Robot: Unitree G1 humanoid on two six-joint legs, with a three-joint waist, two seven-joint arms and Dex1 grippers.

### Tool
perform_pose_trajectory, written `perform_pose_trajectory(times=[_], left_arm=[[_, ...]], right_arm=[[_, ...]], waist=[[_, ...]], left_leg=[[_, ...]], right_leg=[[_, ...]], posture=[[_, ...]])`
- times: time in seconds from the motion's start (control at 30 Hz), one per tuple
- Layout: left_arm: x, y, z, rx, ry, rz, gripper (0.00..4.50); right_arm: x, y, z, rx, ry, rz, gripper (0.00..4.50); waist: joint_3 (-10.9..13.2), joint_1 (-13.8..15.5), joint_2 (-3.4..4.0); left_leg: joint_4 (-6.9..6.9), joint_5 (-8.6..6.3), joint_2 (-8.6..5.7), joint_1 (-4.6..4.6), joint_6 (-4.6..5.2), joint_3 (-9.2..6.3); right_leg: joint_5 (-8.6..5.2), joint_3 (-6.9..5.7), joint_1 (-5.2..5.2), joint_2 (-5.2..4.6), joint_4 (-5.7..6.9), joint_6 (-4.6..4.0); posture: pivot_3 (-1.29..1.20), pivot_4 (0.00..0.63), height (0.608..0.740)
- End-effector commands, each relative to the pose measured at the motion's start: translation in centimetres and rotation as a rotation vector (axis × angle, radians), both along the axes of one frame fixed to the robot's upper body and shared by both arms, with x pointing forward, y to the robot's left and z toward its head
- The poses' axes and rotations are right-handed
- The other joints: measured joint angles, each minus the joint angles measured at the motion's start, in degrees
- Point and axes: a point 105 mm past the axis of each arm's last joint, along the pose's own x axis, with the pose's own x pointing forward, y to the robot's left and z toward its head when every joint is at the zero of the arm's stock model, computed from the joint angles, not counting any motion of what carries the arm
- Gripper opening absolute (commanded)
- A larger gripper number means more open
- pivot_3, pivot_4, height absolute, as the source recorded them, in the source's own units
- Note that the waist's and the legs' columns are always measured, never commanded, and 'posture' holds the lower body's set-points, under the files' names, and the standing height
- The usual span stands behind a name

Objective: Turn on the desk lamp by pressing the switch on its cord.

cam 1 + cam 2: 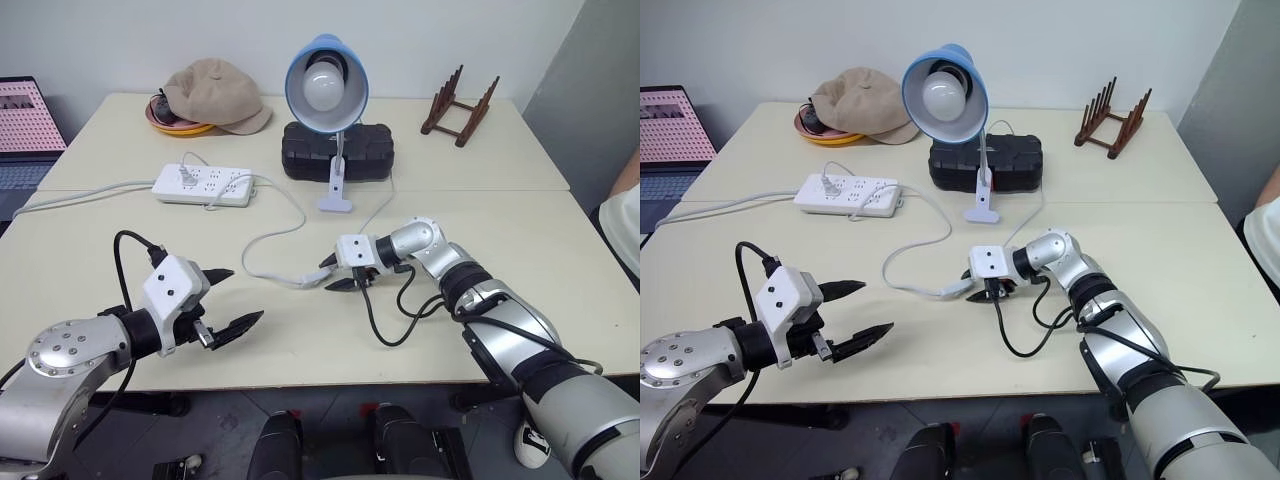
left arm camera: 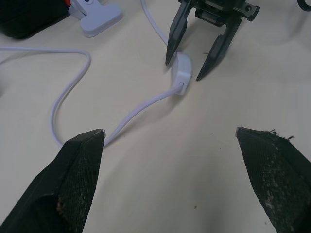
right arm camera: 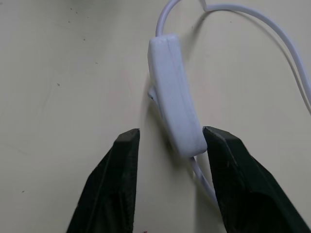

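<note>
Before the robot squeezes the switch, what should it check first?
1. Switch sits between the right gripper's fingers: ok.
2. Both fingers touching the switch: not ok, one touches it and a gap shows beside the other.
3. Lamp is off, so it needs pressing: ok.
4. Cord lies loose, not snagged on the gripper: ok.
5. Left gripper open and away from the switch: ok.
6. Which way the rocker faces: cannot tell.
</note>
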Motion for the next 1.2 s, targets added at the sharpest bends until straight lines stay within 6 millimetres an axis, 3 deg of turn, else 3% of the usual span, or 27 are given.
perform_pose_trajectory(times=[0.03,0.17,0.27,0.37,0.43,0.57,0.7,0.83,0.97,1.2], left_arm=[[0.4,-0.2,1.2,-0.011,-0.054,-0.01,4.5],[0.5,-0.4,1.3,-0.022,-0.048,-0.023,4.5],[0.5,-0.7,1.1,-0.038,-0.029,-0.033,4.5],[-0.3,-1.3,-0.3,-0.051,0.051,-0.07,4.5],[-0.5,-2.2,-0.2,-0.213,0.128,-0.061,4.5],[-0.4,-3.7,-0.1,-0.508,0.302,-0.075,4.5],[-0.3,-4.7,0.0,-0.593,0.388,-0.112,4.5],[1.6,-7.7,1.8,-0.753,0.458,-0.254,4.5],[2.7,-10.3,2.8,-0.727,0.487,-0.382,4.5],[3.2,-11.6,2.7,-0.674,0.518,-0.478,4.5]], right_arm=[[0.3,0.1,1.0,0.034,-0.025,0.0,1.22],[0.2,-0.1,0.9,0.053,-0.013,-0.008,0.38],[0.3,-0.5,0.9,0.09,0.033,-0.035,0.37],[1.3,-2.7,2.1,0.244,0.229,-0.175,0.37],[1.5,-4.1,3.7,0.346,0.399,-0.235,0.37],[-1.1,-6.0,6.4,0.436,0.677,-0.222,0.37],[-3.8,-6.4,7.5,0.445,0.805,-0.226,0.37],[-7.1,-6.9,8.5,0.447,0.933,-0.213,0.37],[-8.2,-6.8,8.2,0.418,0.924,-0.238,0.37],[-9.1,-6.7,8.1,0.412,0.93,-0.255,0.37]], waist=[[0.0,0.0,0.0],[0.0,0.0,0.0],[0.0,0.0,0.0],[0.0,0.0,0.0],[0.0,0.2,0.01],[0.0,0.7,0.01],[0.0,0.4,0.01],[0.0,0.1,0.0],[0.0,0.5,0.02],[0.0,-0.6,0.01]], left_leg=[[0.0,0.0,0.0,0.0,0.0,0.0],[-0.01,0.0,0.0,0.0,0.0,0.01],[-0.1,0.0,0.0,0.0,0.0,0.0],[-0.15,0.0,0.0,0.01,0.0,-0.01],[-0.16,0.0,0.0,0.01,0.0,-0.01],[-0.13,0.0,-0.03,0.0,0.0,-0.02],[-0.14,0.0,-0.01,0.07,0.01,-0.15],[-0.11,0.0,-0.04,0.25,0.01,-0.12],[0.25,0.01,-0.03,0.31,0.02,-0.24],[0.42,-0.01,-0.05,0.38,0.02,-0.14]], right_leg=[[0.0,0.0,0.0,0.0,0.0,0.0],[0.05,0.0,0.0,0.0,0.0,0.09],[0.09,-0.01,0.0,0.0,-0.01,0.14],[0.11,-0.02,-0.01,0.0,-0.01,0.11],[0.14,-0.02,0.02,0.0,-0.02,0.08],[0.12,-0.02,0.06,-0.05,-0.01,0.15],[0.02,-0.07,0.01,0.04,0.26,0.13],[-0.14,-0.04,-0.01,0.04,0.62,0.1],[-0.3,-0.04,0.06,0.18,0.8,-0.18],[-0.29,0.06,0.24,0.14,0.75,-0.16]], posture=[[0.0,0.15,0.74],[0.0,0.15,0.74],[0.0,0.15,0.74],[0.0,0.15,0.74],[0.0,0.15,0.74],[0.0,0.15,0.74],[0.0,0.15,0.74],[0.0,0.15,0.74],[0.0,0.15,0.74],[0.0,0.15,0.74]])
